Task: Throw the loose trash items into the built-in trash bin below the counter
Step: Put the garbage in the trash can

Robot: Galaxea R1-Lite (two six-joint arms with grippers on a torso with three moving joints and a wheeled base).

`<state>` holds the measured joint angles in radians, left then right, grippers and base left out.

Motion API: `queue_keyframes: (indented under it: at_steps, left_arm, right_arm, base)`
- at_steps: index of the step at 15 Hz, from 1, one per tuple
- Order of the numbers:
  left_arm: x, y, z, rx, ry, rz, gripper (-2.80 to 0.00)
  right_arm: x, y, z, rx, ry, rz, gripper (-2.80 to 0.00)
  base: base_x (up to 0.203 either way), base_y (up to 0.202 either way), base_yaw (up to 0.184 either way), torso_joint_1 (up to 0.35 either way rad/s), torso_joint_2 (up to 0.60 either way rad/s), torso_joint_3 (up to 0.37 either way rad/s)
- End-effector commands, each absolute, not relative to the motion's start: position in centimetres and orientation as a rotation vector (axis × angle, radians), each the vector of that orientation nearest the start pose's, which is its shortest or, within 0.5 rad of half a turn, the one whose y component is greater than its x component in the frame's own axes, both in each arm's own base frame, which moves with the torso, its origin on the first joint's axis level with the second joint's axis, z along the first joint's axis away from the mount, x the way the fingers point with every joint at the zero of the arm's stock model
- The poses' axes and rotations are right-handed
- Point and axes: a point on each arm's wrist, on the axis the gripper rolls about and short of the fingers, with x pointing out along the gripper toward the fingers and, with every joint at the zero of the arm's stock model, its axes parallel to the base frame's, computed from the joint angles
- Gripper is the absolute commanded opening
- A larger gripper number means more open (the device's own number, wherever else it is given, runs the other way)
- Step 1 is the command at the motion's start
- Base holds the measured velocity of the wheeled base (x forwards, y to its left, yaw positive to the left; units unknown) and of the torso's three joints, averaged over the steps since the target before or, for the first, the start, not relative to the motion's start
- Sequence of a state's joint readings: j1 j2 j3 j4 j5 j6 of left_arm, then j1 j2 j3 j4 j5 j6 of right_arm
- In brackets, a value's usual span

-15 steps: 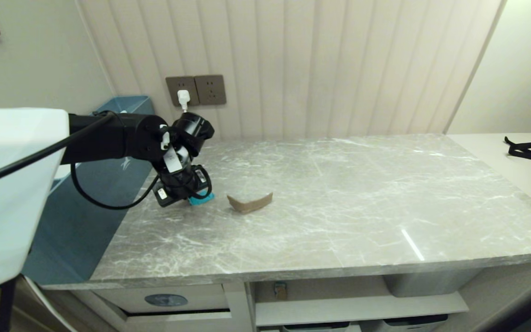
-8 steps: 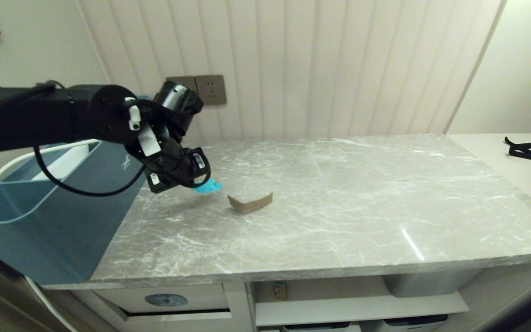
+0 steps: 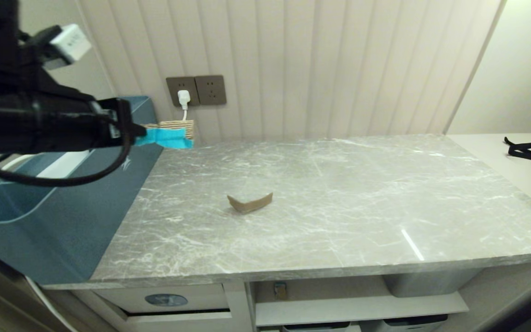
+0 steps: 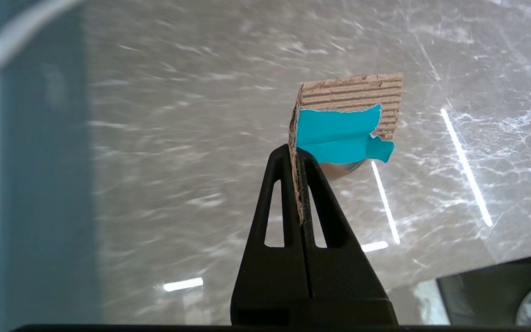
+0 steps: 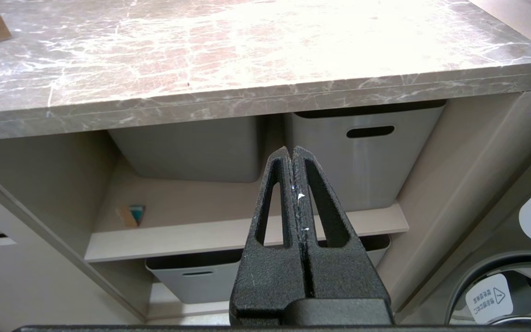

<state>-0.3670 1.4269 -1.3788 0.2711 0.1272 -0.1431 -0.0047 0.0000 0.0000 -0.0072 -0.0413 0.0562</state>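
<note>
One teal-taped brown cardboard scrap (image 3: 173,133) is clamped in the left hand (image 3: 143,136), not yet binned; a curved brown cardboard scrap (image 3: 250,203) is left on the grey marble counter (image 3: 339,207).

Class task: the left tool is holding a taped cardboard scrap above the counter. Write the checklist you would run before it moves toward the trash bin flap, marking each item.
1. Left tool shut on the taped cardboard scrap: ok.
2. Scrap lifted clear of the counter: ok.
3. Trash bin flap in sight below the counter: ok.
4. Flap open enough: cannot tell.
5. Counter cleared: not ok, the curved cardboard scrap remains.
6. Right tool shut, parked by the shelves: ok.
</note>
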Motion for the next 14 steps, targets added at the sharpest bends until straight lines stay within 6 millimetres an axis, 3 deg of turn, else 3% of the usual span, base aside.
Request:
queue_keyframes:
  at_steps: [1, 4, 7, 11, 14]
  left_arm:
    - [15.7, -4.5, 34.6, -0.085, 0.206, -0.177, -2.8]
    - [9.9, -1.0, 33.1, -0.099, 0.13, -0.143, -2.8]
    - [4.9, -0.3, 29.7, -0.08, 0.09, -0.115, -2.8]
    - [1.8, -0.2, 20.8, -0.017, 0.143, -0.074, -2.8]
    - [-1.5, -0.1, 14.7, 0.028, 0.039, -0.056, -2.8]
  right_arm:
    - [-2.3, -0.1, 7.6, 0.057, -0.006, -0.046, -2.8]
    - [-2.3, -0.1, 7.6, 0.057, -0.005, -0.046, -2.8]
    - [-2.3, -0.1, 7.6, 0.057, -0.006, -0.046, -2.8]
    - [-2.3, -0.1, 7.6, 0.057, -0.006, -0.046, -2.8]
    - [-2.3, -0.1, 7.6, 0.057, -0.006, -0.046, -2.8]
  base:
    - [0.0, 0.0, 0.0, 0.0, 0.0, 0.0]
    - [0.0, 0.0, 0.0, 0.0, 0.0, 0.0]
    - [0.0, 0.0, 0.0, 0.0, 0.0, 0.0]
    - [0.0, 0.0, 0.0, 0.0, 0.0, 0.0]
    - [0.0, 0.0, 0.0, 0.0, 0.0, 0.0]
